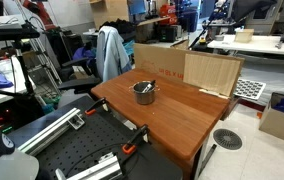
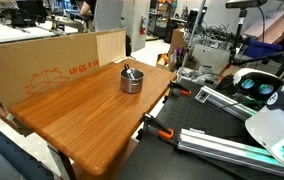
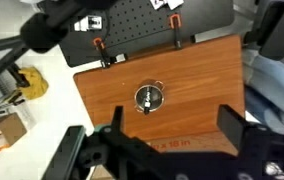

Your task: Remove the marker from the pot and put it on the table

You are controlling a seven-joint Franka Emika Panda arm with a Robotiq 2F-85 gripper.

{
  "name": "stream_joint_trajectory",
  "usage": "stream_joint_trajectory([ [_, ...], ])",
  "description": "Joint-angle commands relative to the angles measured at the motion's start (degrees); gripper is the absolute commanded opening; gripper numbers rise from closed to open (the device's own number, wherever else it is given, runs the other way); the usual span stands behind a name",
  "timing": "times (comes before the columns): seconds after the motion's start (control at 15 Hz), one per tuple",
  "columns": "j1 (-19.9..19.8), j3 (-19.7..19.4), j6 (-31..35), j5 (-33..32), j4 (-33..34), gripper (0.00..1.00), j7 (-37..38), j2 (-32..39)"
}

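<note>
While the marker leans inside the pot, its upper end pokes above the rim. Pot stands upright near the middle of the table, nothing else touching it. Cardboard panels stand along one table edge. Wrist view: gripper well above the tabletop, jaws spread wide, empty, well apart from the pot; fingers blurred.

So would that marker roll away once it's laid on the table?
Probably: the marker looks slim and round, and the table is smooth. It looks rigid, so shouldn't bend when lifted. It sticks up from the small pot, so dragging sideways might tip it.
</note>
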Motion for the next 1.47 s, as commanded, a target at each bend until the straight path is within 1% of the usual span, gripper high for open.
stream_joint_trajectory([
  [0.0, 1.1, -0.8, -0.1, -0.6, 0.1, 1.00, 0.6, 0.3],
  [0.73, 1.1, -0.8, -0.1, -0.6, 0.1, 1.00, 0.6, 0.3],
  [0.87, 1.6, -1.4, 0.6, 0.0, -0.9, 1.00, -0.6, 0.2],
  [1.07, 1.8, -2.0, 1.8, 0.1, -3.4, 1.00, -1.2, 0.1],
  [1.27, 1.8, -3.1, 4.1, 0.5, -7.6, 1.00, -2.0, 0.2],
  [1.4, 1.8, -4.1, 8.5, 0.8, -11.6, 1.00, -2.7, -0.3],
])
